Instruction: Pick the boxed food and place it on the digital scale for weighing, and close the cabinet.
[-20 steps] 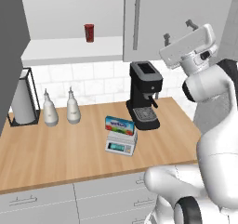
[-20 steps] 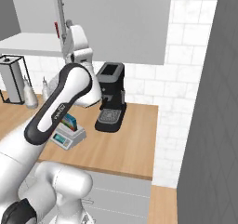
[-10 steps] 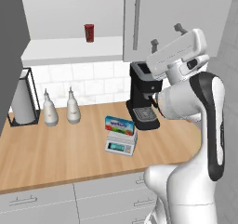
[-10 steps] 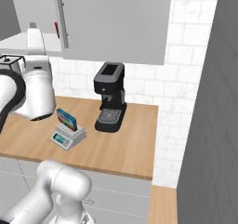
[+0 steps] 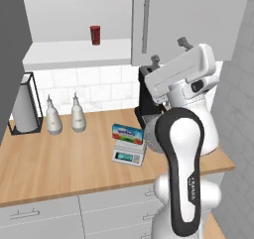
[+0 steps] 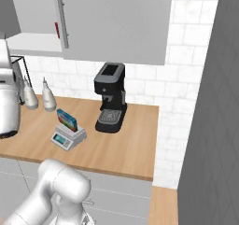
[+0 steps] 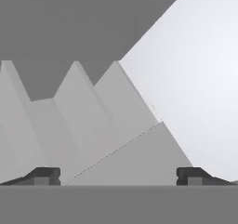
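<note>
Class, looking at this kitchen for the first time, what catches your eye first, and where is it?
The bulky white robot arm fills the foreground. Behind it, a small blue flat box sits on a light-grey digital scale on the wooden counter. A red cylindrical can stands in the open upper cabinet.

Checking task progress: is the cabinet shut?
No. The cabinet's left side is open, baring its shelf with a red can.

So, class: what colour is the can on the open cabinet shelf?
The can is red, clearest in the left base view.
</note>
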Robot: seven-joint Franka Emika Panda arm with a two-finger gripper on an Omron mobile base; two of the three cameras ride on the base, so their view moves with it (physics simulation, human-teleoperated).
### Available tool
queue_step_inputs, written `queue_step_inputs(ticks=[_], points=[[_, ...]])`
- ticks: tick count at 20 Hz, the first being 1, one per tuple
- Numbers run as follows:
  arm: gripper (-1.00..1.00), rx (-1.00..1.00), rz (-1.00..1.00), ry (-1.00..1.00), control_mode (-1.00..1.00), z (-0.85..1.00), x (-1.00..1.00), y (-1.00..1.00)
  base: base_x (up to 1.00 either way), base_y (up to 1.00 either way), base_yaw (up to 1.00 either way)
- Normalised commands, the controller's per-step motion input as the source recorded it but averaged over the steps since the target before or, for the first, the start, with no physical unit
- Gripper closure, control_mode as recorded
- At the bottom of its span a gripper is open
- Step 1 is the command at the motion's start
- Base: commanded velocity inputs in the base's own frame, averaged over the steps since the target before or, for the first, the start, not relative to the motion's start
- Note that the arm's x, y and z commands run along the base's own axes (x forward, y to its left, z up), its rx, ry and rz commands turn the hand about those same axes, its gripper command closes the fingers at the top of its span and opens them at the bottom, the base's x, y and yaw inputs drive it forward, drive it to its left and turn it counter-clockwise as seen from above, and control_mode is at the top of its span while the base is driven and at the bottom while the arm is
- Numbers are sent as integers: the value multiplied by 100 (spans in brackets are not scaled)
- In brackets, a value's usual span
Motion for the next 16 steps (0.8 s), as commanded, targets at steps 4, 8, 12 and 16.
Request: queue_step_inputs(ticks=[4,8,12,16], points=[[-100,0,0,0,-100,-21,-71,45,0,0,0],[-100,0,0,0,-100,-36,-40,51,0,0,0],[-100,0,0,0,-100,-21,-35,14,0,0,0],[-100,-3,5,-2,-100,-46,-60,58,0,0,0]])
